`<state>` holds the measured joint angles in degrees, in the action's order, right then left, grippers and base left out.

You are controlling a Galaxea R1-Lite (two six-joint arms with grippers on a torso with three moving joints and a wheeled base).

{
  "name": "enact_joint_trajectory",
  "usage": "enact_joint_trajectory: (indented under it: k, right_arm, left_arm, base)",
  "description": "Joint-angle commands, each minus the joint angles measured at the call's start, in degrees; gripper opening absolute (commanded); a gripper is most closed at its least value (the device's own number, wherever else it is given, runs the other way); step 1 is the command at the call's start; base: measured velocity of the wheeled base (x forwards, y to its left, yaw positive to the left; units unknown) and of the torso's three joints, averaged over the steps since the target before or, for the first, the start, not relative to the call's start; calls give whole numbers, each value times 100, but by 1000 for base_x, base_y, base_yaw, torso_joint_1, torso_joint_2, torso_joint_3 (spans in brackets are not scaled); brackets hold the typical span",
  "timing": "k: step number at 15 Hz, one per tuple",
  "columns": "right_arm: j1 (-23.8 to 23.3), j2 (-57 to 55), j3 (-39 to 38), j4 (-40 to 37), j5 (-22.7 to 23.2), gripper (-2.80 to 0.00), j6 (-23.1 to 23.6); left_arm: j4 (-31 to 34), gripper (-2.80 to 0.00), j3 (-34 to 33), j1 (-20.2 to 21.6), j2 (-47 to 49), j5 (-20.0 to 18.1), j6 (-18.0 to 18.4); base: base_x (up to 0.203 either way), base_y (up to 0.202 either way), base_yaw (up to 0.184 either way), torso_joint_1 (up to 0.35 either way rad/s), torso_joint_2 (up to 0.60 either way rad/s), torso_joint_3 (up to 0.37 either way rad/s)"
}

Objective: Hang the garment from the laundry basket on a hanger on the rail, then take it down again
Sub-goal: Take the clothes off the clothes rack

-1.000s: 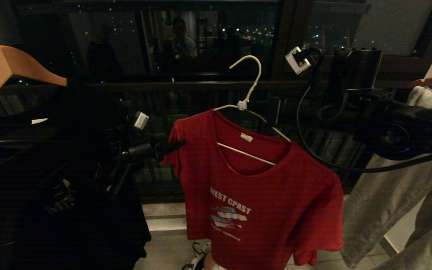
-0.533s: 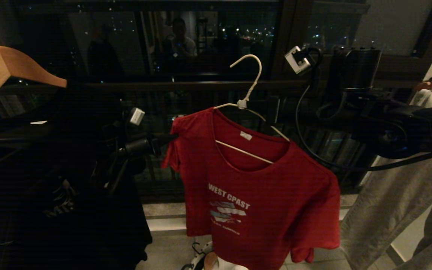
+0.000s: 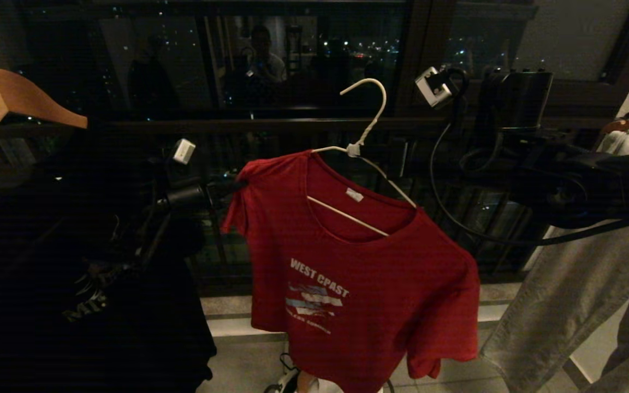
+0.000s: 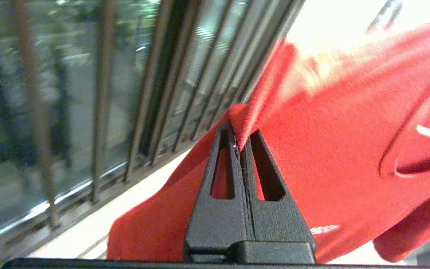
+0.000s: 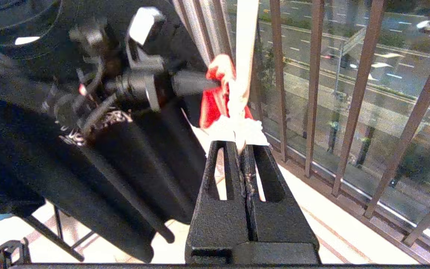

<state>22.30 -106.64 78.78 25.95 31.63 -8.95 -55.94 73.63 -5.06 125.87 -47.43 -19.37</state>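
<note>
Left arm: reaches in from the left side of the head view, forearm roughly level, wrist camera bracket on top. Left end effector (image 3: 236, 186) points toward centre of view; its two fingers (image 4: 222, 164) are pressed together, pinching a fold of the garment (image 3: 358, 284) at the shoulder/sleeve edge. Red fabric is visible through the finger slots in the left wrist view.

Right arm: enters from the right side of the head view, elbow housing large in the foreground, forearm extending toward centre. Right end effector (image 5: 242, 149) has its fingers closed tight, clamped on the hanger (image 3: 366, 128) at the wrapped neck, as seen in the right wrist view.
</note>
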Motion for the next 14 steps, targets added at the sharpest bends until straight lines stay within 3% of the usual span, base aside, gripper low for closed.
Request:
enact_joint_trajectory:
  k: [1, 12, 13, 14]
  right_arm:
    - [-17, -14, 18, 15, 18, -280, -2]
    - [-41, -50, 59, 15, 18, -280, -2]
    - [-41, -50, 59, 15, 18, -280, -2]
    - [-41, -50, 59, 15, 18, -280, -2]
  left_arm:
    - [120, -280, 202, 184, -135, -20, -22]
    - [347, -280, 309, 249, -116, -12, -5]
    - [340, 0, 283, 216, -124, -12, 2]
    - [339, 0, 274, 207, -124, -12, 3]
  base:
    - [0, 0, 0, 0, 0, 0]
    - [0, 0, 0, 0, 0, 0]
    - [0, 0, 0, 0, 0, 0]
    - [0, 0, 0, 0, 0, 0]
